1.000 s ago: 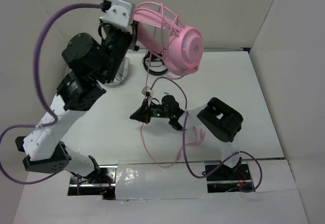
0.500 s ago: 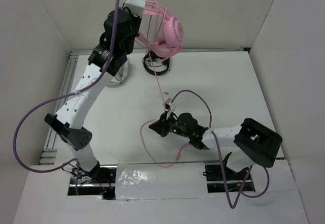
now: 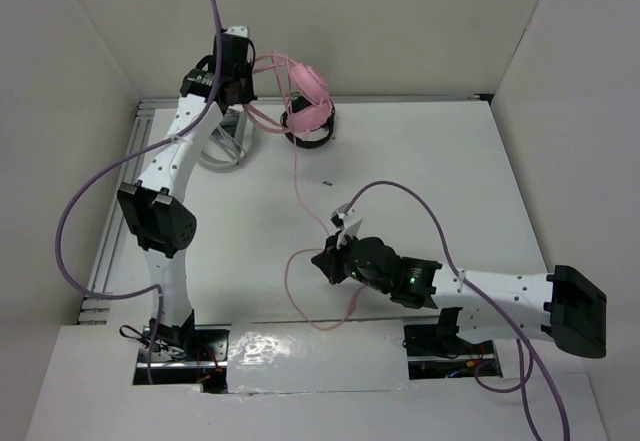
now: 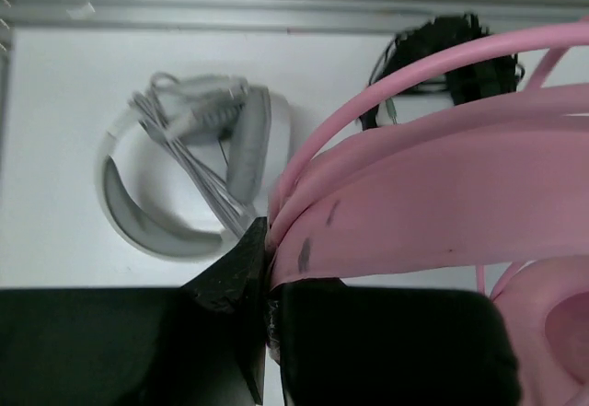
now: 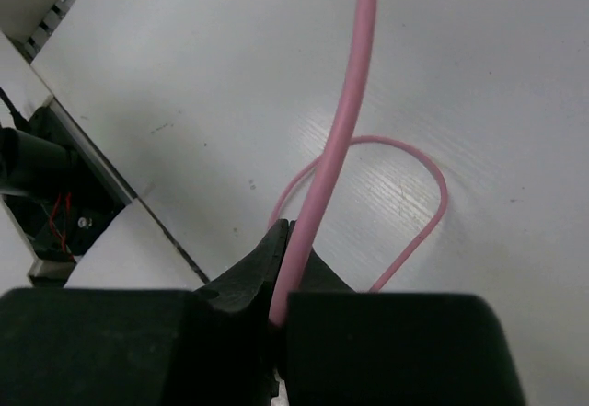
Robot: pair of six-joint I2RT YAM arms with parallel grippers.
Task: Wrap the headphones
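My left gripper (image 3: pixel 252 89) is shut on the headband of the pink headphones (image 3: pixel 308 111) and holds them up at the far back of the table, above the black headphones. In the left wrist view the pink headband (image 4: pixel 433 213) runs out of the shut jaws, with an earcup at the lower right. The thin pink cable (image 3: pixel 297 176) hangs down from them to my right gripper (image 3: pixel 328 261), which is shut on it near the table's middle front. In the right wrist view the cable (image 5: pixel 345 121) rises from the jaws and a loose loop lies on the table.
Grey-white headphones (image 3: pixel 222 146) lie at the back left, also in the left wrist view (image 4: pixel 198 171). Black headphones (image 3: pixel 310 136) lie under the pink ones. Slack pink cable (image 3: pixel 300 306) loops near the front edge. White walls stand on three sides.
My left arm has stretched out and carried the pink headphones back and down toward the black ones. My right gripper has moved toward the front edge with the cable, its arm stretching out low.
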